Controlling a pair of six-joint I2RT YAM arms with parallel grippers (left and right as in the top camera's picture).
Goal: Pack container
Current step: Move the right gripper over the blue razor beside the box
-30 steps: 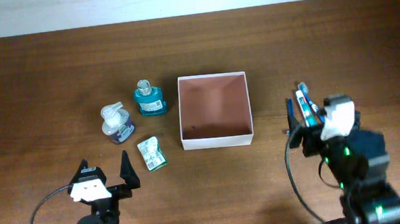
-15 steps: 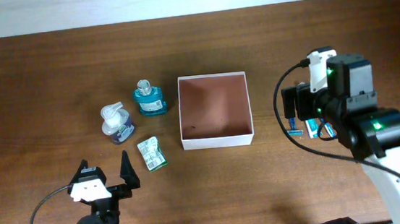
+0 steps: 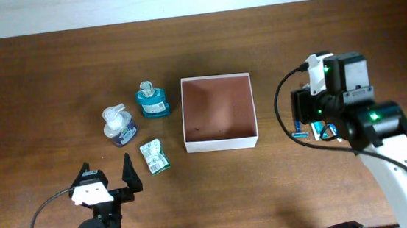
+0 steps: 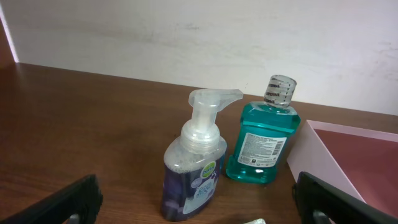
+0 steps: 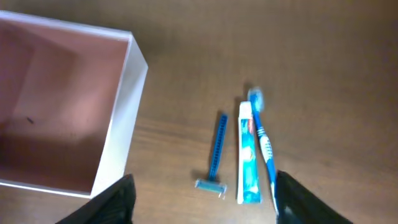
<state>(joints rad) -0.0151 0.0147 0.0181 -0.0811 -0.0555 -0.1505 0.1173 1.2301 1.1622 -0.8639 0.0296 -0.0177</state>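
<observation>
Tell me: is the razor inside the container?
No, the razor lies on the table outside the container, beside the toothpaste.

Left of the container [image 3: 221,143], a teal bottle [image 3: 152,101], a pump bottle [image 3: 119,126] and a small green packet [image 3: 154,154] sit close together, narrowing that side. Right of the container lie a razor [image 5: 216,143], toothpaste [image 5: 247,155] and toothbrush [image 5: 265,143], with a bare strip between razor and wall.

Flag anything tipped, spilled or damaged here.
Nothing stands out. The teal mouthwash bottle and clear pump bottle stand upright; the blue razor, toothpaste tube and toothbrush lie side by side beside the white square box.
</observation>
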